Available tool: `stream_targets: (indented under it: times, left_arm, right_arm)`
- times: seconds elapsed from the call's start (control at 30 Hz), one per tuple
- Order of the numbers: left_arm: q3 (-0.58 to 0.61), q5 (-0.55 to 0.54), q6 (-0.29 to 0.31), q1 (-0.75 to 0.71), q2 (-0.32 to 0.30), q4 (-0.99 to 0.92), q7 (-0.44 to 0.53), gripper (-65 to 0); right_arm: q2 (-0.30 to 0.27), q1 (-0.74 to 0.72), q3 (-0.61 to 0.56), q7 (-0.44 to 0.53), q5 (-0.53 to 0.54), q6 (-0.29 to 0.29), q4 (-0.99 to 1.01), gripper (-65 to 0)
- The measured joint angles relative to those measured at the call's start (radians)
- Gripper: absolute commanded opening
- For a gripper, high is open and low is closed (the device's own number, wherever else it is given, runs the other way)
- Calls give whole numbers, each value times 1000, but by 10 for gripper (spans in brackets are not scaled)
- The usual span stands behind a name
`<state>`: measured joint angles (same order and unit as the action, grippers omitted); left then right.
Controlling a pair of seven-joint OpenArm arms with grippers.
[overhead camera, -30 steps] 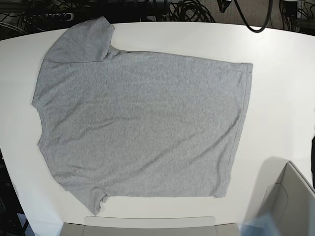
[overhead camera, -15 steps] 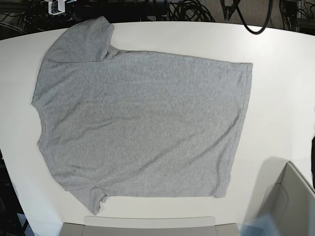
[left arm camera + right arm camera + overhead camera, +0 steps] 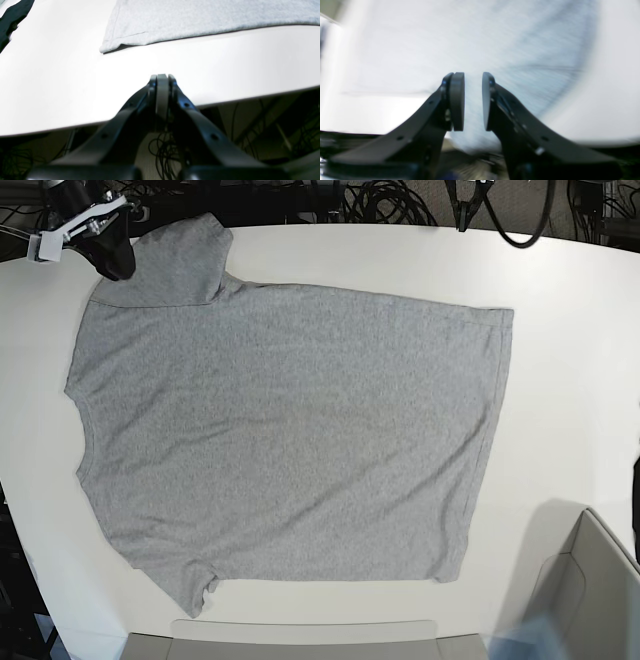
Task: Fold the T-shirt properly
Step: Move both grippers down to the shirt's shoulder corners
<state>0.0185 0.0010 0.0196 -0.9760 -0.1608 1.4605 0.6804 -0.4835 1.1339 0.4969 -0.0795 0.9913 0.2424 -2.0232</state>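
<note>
The heather-grey T-shirt (image 3: pixel 290 430) lies spread flat, plain side up, on the white table (image 3: pixel 580 360), collar to the left and hem to the right. My right gripper (image 3: pixel 115 265) hovers at the far-left sleeve. In the blurred right wrist view the right gripper (image 3: pixel 473 100) is open and empty, with grey cloth (image 3: pixel 520 50) beneath it. My left gripper (image 3: pixel 465 215) sits at the table's far edge, apart from the shirt. In the left wrist view the left gripper (image 3: pixel 162 77) is shut and empty, with the shirt's hem corner (image 3: pixel 110 45) ahead of it.
A grey box (image 3: pixel 590 590) stands at the front right, and a grey tray edge (image 3: pixel 300 640) runs along the front. Cables (image 3: pixel 380 200) hang behind the table's far edge. A dark object (image 3: pixel 636 490) shows at the right border.
My right arm has come into view at the top left and reached the far sleeve. My left gripper has come slightly farther into view at the table's far edge. The shirt has not moved.
</note>
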Motion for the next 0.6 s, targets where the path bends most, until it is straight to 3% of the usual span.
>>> stream_targets:
  times: [0.1, 0.2, 0.33, 0.4, 0.47, 0.6]
  left_arm:
    - [0, 1, -2, -2, -4, 50, -2, -556]
    - [-1, 4, -3, -2, -6, 100, -32, -553]
    - [11, 12, -1, 1, -86, 132, -126, -553]
    - [8, 0, -4, 17, -111, 140, -131, -553]
    - [6, 0, -8, 33, -125, 143, -132, -553]
    - [13, 12, 2, 40, -138, 143, -134, -553]
  right_arm:
    - [84, -79, 105, -162, 48, 122, 18, -529]
    - [171, -175, 213, -354, 33, 218, 35, -529]
    - [275, -313, 391, -599, 39, 285, 93, -529]
    - [296, -356, 467, -676, 26, 311, 153, -529]
    - [296, -369, 492, -690, 29, 357, 201, -530]
    - [297, -377, 491, -688, 30, 368, 305, -531]
